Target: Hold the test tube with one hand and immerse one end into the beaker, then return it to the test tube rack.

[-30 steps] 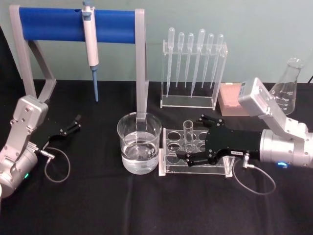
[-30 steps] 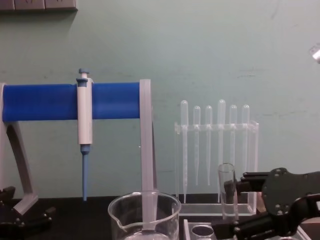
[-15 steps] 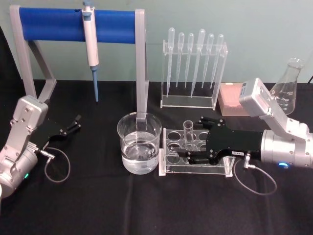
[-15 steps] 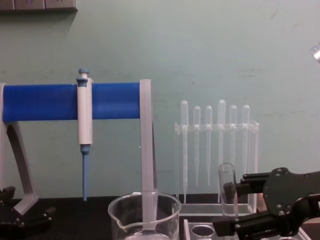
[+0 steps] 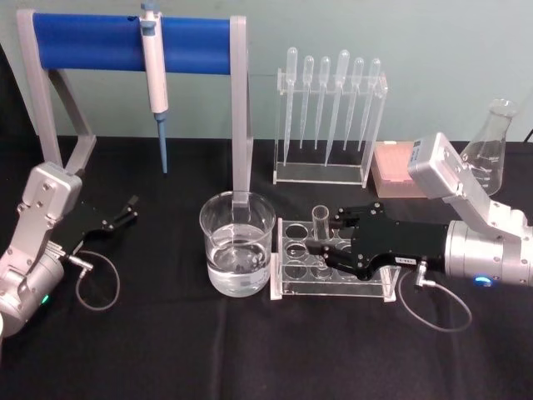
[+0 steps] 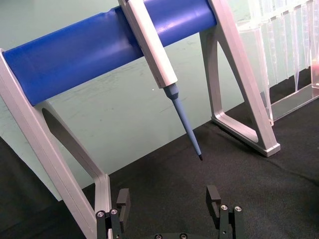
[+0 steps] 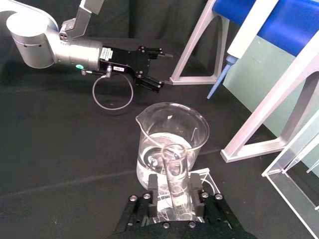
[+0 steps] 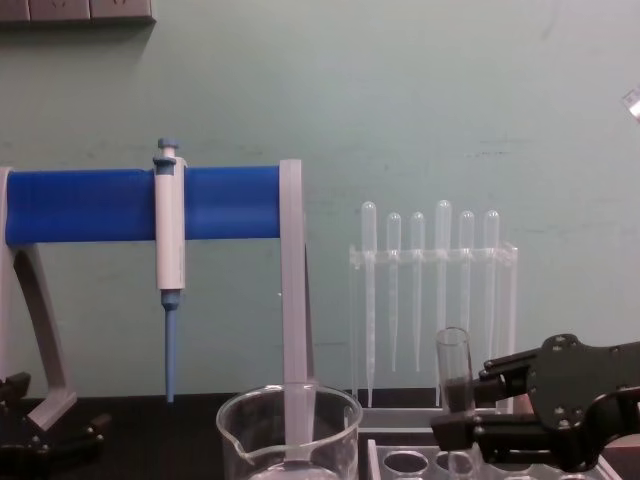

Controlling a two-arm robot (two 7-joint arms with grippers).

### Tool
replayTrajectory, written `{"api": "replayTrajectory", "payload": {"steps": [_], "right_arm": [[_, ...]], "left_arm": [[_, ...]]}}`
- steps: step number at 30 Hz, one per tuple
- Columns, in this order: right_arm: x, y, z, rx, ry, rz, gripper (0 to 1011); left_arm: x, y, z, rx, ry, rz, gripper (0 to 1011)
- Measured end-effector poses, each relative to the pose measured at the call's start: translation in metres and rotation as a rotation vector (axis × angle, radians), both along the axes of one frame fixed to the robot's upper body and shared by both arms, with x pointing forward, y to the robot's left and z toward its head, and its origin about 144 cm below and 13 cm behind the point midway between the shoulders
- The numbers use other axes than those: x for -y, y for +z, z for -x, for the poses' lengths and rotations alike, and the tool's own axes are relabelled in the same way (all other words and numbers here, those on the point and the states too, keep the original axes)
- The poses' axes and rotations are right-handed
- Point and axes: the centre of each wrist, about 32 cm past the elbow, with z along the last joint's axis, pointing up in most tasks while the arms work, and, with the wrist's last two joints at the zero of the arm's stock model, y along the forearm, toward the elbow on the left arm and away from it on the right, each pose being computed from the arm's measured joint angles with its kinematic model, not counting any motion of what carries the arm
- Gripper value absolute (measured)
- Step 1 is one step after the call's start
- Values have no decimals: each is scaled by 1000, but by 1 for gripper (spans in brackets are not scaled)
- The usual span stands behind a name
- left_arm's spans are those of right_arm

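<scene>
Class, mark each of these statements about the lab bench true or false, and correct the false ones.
1. The test tube stands in the rack next to the beaker. True.
2. The beaker is empty. False: it holds clear liquid.
3. The left gripper holds the pipette. False: it is open and holds nothing, and the pipette hangs on the blue bar.
4. The right gripper is at the test tube. True.
5. The flask stands at the far left. False: it stands at the right rear, behind the right arm.
</scene>
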Motion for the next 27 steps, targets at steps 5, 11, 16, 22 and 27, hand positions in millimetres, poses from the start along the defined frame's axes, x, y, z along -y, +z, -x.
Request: {"api": "replayTrajectory", "payload": {"steps": [5, 11, 16, 22, 27], "right_arm": [[0, 0, 0, 0, 0, 0, 279], [0, 0, 0, 2, -2, -1, 243], [0, 0, 0, 2, -2, -1, 242], [4, 5, 2, 12, -15, -18, 242], [9, 13, 0, 11, -32, -54, 242]], "left_arm": [[0, 0, 0, 0, 0, 0, 1000], [0, 0, 0, 0, 0, 0, 1000], [0, 0, 0, 0, 0, 0, 1000], [0, 0, 0, 0, 0, 0, 1000], [0, 0, 0, 0, 0, 0, 1000]]}}
